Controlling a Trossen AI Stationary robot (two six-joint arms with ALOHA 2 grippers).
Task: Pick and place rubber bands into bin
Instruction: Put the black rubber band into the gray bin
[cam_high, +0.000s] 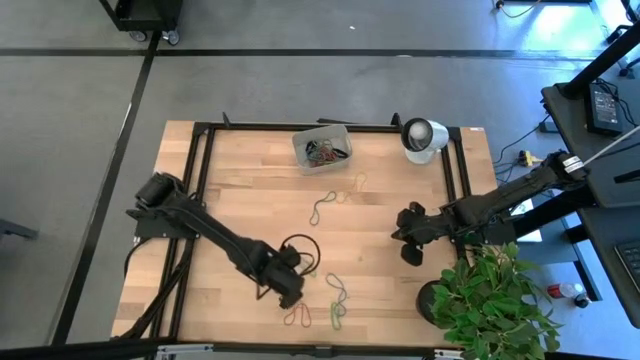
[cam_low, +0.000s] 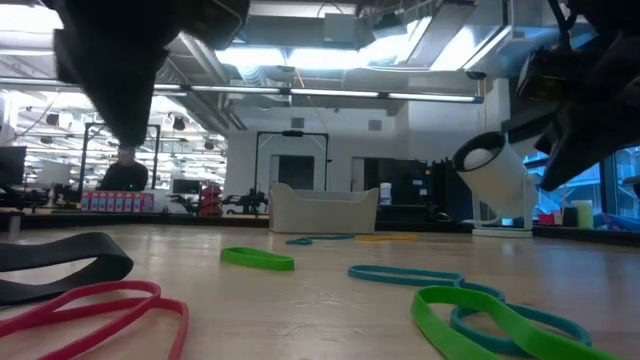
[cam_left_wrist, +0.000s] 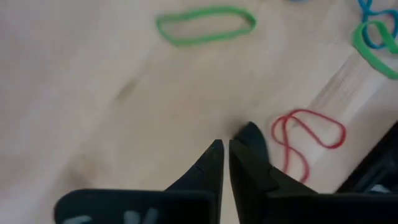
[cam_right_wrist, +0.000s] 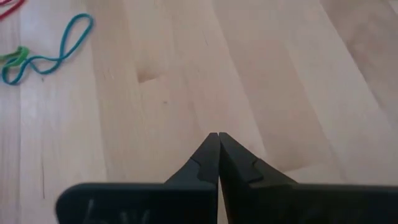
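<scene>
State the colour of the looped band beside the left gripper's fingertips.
Red band, clearest in the left wrist view.

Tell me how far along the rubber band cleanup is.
Partly done. The small translucent plastic bin already holds a tangle of bands. Nothing is in hand: the left gripper hangs over bare wood near a red rubber band, nearly closed and empty. Green, teal and black bands remain on the table.
</scene>
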